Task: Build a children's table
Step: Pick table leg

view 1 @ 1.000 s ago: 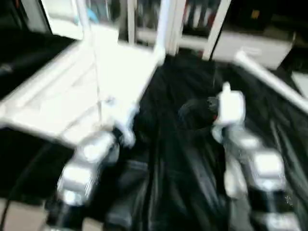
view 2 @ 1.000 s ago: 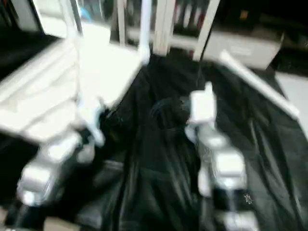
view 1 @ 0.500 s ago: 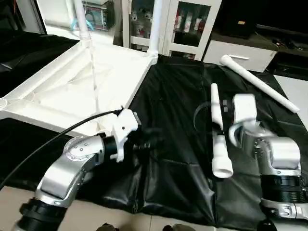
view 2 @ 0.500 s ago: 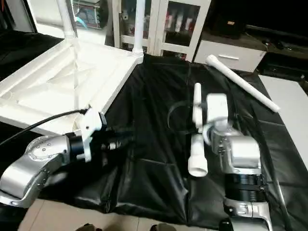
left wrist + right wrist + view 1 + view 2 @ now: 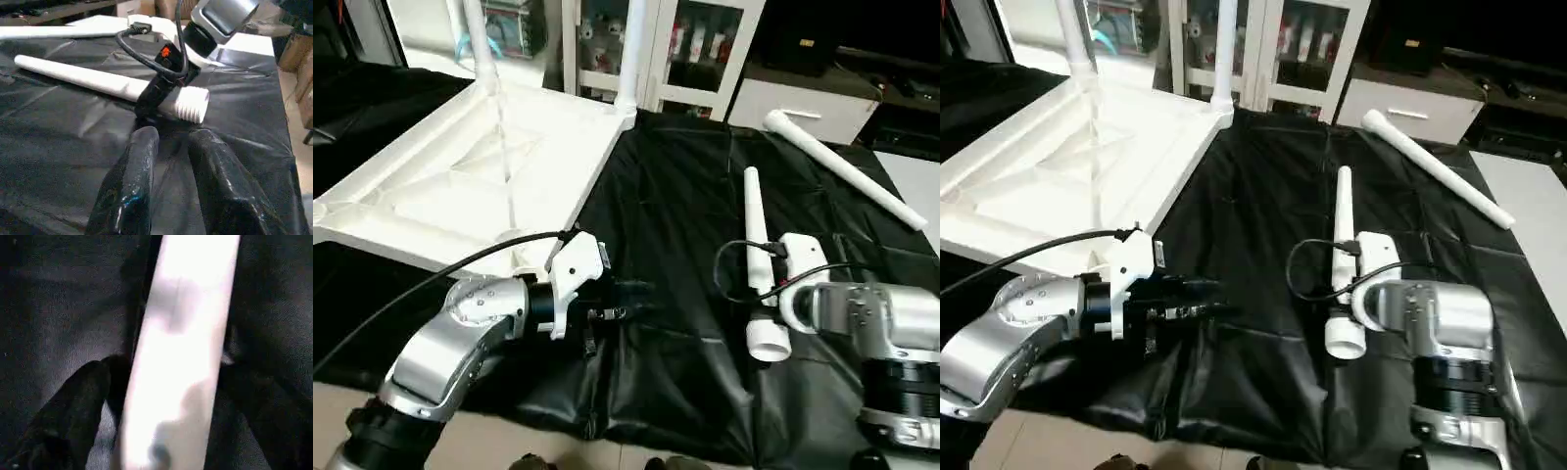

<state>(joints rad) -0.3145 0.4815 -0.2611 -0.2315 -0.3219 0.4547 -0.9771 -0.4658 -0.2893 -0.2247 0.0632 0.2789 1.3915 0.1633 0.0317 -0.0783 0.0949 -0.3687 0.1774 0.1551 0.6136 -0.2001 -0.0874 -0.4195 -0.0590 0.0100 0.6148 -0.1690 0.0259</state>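
The white tabletop [image 5: 440, 186] lies upside down at the left, ribs up. Two legs [image 5: 631, 49] stand fitted in its far corner sockets. A loose leg [image 5: 756, 235] lies on the black sheet, its ribbed end [image 5: 193, 104] toward me. My right gripper [image 5: 171, 367] is open and reaches down over this leg near that end, one finger [image 5: 151, 93] on each side and close to it. A second loose leg [image 5: 842, 166] lies at the far right. My left gripper [image 5: 171, 134] hovers low over the sheet by the tabletop's near corner, slightly open and empty, pointing at the leg.
A crumpled black sheet [image 5: 675, 196] covers the work table under everything. Glass-door cabinets [image 5: 695, 39] and a low white unit [image 5: 803, 108] stand behind. Black cables run along my left forearm [image 5: 440, 284] and loop by my right wrist [image 5: 734, 264]. Pale floor [image 5: 607, 455] shows at the near edge.
My right wrist has turned inward and dropped, so its fingers now straddle the lying leg. My left gripper has edged a little to the right. The leg itself stays put.
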